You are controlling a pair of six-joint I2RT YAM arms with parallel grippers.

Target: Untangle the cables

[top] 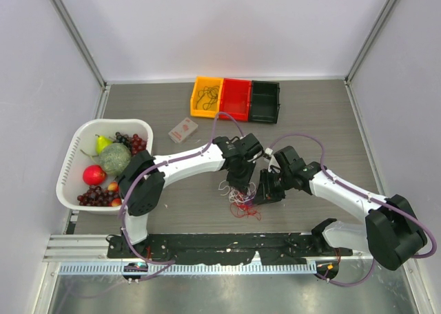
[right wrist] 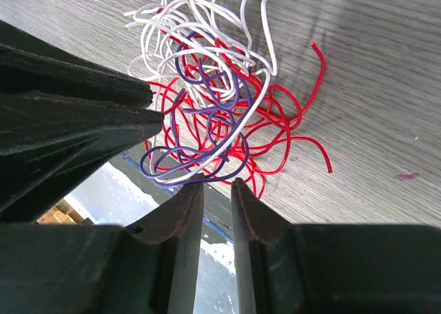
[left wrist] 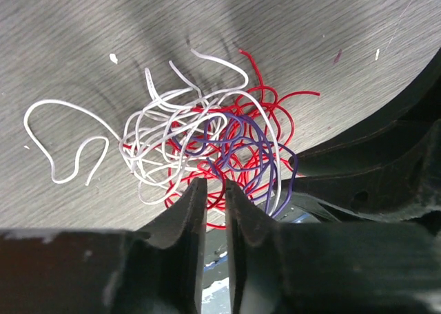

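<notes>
Left gripper [left wrist: 215, 187], right gripper [right wrist: 217, 184] barely parted, at cables [left wrist: 207, 145]

Grey wood-grain table [top: 317, 121] carried tangled cables [top: 242, 202]. Beyond them: three-bin row [top: 236, 100], small flat packet [top: 183, 130]. Left of them: white fruit basket [top: 67, 164].

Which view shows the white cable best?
Left wrist: the white cable lies spread out, its free end looping left. Right wrist crops its top; the top view shows only a tiny scribble.
</notes>
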